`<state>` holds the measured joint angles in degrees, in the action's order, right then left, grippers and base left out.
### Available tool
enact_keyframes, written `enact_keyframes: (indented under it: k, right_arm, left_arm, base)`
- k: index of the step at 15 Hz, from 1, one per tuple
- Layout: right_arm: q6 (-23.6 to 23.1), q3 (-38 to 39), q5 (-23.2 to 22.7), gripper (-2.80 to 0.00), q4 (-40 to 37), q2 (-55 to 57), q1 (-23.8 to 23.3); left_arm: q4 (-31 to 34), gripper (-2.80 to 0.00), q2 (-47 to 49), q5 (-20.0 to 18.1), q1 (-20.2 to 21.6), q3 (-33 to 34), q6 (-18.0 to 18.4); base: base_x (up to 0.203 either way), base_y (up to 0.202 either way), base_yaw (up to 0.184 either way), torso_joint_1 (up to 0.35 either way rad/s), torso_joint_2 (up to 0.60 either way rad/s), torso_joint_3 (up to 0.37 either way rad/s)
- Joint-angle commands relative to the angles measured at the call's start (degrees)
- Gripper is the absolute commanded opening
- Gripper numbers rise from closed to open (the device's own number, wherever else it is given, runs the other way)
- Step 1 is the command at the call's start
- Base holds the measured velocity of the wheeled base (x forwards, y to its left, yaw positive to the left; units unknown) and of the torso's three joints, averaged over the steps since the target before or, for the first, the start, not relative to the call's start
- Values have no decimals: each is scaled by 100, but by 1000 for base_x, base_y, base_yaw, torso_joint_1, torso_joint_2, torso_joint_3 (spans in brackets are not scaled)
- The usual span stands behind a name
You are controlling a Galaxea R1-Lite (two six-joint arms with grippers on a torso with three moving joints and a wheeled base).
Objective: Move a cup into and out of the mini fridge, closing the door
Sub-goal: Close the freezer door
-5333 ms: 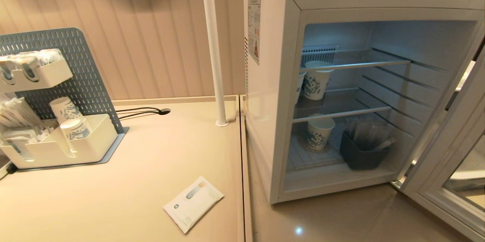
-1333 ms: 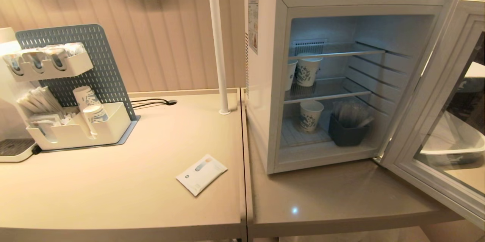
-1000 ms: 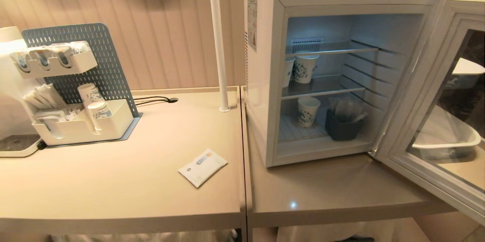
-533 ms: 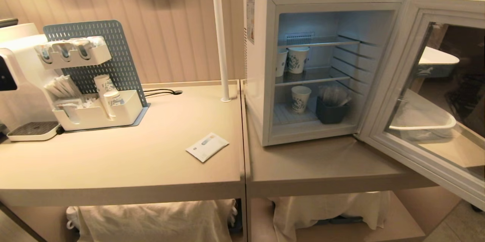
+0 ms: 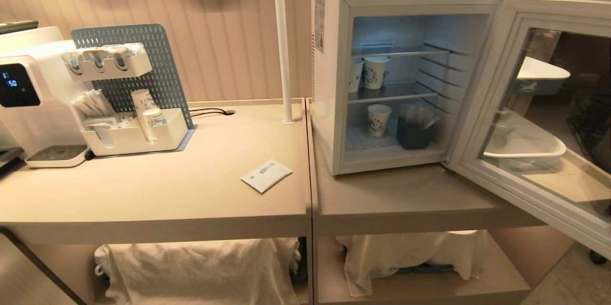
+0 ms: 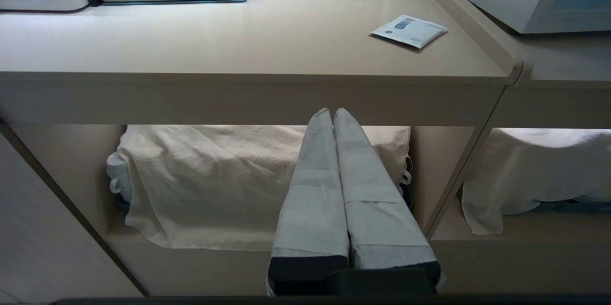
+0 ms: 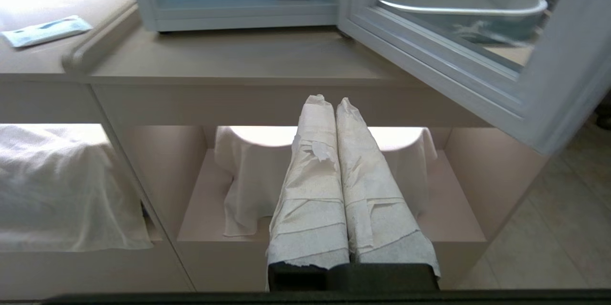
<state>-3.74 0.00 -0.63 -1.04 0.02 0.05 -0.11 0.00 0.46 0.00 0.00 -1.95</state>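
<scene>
The door [image 5: 549, 119] of the mini fridge [image 5: 329, 85] stands swung wide toward four o'clock, overhanging the table [image 5: 410, 200] edge, its long side upright and its glass face turned toward the open cabinet. Judging from that, the main risk is an arm or the base clipping this jutting panel on approach, forcing the hinge or shifting the fridge. The kind of cup named in the task is in plain view; patterned paper cups [image 5: 379, 120] stand upright on the shelves at about one o'clock. Both arms hang low before the table front: the left pincer [image 6: 332, 113] and right pincer [image 7: 328, 102] are pressed closed, empty, pointing at the cloth-draped lower shelf [image 5: 420, 286].
</scene>
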Motion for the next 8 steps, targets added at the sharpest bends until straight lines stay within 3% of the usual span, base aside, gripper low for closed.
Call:
enact_keyframes:
  k: [1,8]
  right_arm:
    - [-4,9,2,-280,-1,-2,4]
    - [-12,0,2,-280,7,-2,4]
  left_arm:
    - [-7,-280,0,-2,0,0,2]
    - [-7,-280,0,-2,0,0,-7]
  base:
    - [1,-103,12,3,10,2]
    - [0,-193,1,2,3,2]
